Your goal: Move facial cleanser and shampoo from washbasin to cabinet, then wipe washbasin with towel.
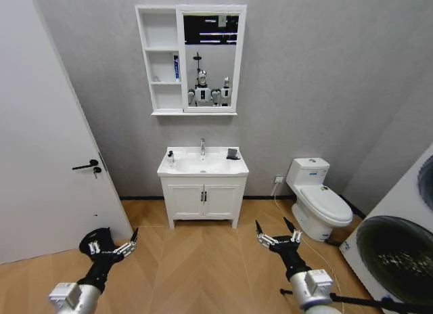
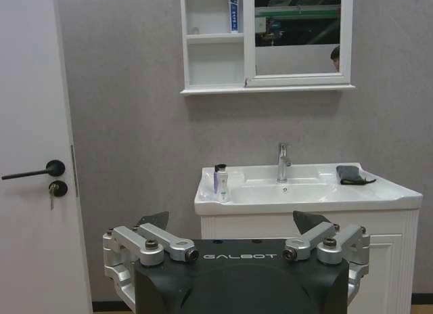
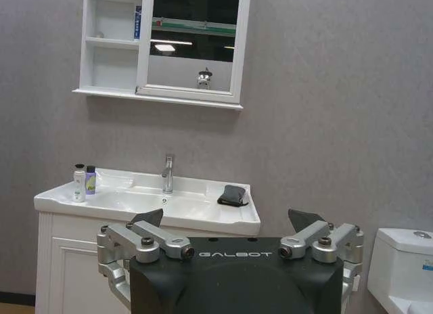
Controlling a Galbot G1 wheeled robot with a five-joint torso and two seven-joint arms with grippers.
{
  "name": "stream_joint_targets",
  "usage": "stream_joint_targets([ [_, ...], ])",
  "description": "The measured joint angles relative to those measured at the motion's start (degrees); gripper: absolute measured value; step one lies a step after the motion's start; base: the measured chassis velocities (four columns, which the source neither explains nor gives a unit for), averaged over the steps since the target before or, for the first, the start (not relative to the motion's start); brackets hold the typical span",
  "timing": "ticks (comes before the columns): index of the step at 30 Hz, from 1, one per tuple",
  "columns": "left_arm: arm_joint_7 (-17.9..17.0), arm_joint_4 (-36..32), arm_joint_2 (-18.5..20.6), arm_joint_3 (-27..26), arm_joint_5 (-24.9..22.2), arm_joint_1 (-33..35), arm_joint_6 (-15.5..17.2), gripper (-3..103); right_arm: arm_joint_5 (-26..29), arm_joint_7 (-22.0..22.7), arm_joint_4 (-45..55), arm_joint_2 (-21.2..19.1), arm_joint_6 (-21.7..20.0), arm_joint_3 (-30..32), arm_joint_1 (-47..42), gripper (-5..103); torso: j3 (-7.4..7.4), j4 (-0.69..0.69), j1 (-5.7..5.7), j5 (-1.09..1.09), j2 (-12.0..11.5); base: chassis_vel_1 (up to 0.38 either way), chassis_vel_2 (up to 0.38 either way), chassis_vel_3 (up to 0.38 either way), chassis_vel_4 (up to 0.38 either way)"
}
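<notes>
Both grippers wide open, empty, held low with the sink [image 1: 203, 166] well ahead of them: left gripper [image 1: 114, 248], right gripper [image 1: 278, 239]. Two small bottles [image 3: 84, 181] stand on the sink's left corner, ahead of the left gripper; towel [image 3: 233, 195] lies on the right corner, ahead of the right gripper. Cabinet [image 1: 160, 60] hangs above, one blue-and-white tube [image 2: 233, 3] on a shelf. Risk: bottles sit touching or nearly so, so a grab for one could topple the other into the bowl.
</notes>
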Motion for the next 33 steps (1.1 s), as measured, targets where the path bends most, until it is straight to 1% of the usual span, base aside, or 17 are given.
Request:
stream_joint_targets([
  [17, 0.39, 0.25, 0.55, 0.22, 0.21, -0.40, -0.79, 100, -0.75, 0.90, 0.72, 0.28, -0.40, 0.93, -0.38, 100, 0.00, 0.00, 0.00, 0.00, 0.00, 0.000, 0.000, 0.000, 0.000],
  [25, 0.37, 0.25, 0.90, 0.50, 0.23, -1.72, 0.19, 100, -0.26, 1.22, 0.69, 0.10, -0.63, 1.27, -0.24, 100, 0.00, 0.00, 0.00, 0.00, 0.00, 0.000, 0.000, 0.000, 0.000],
  [33, 0.34, 0.27, 0.97, 0.57, 0.32, -2.09, 0.32, 100, -0.17, 0.92, 0.90, -0.01, -1.15, 1.84, -0.18, 100, 0.00, 0.00, -0.01, 0.00, 0.00, 0.000, 0.000, 0.000, 0.000],
])
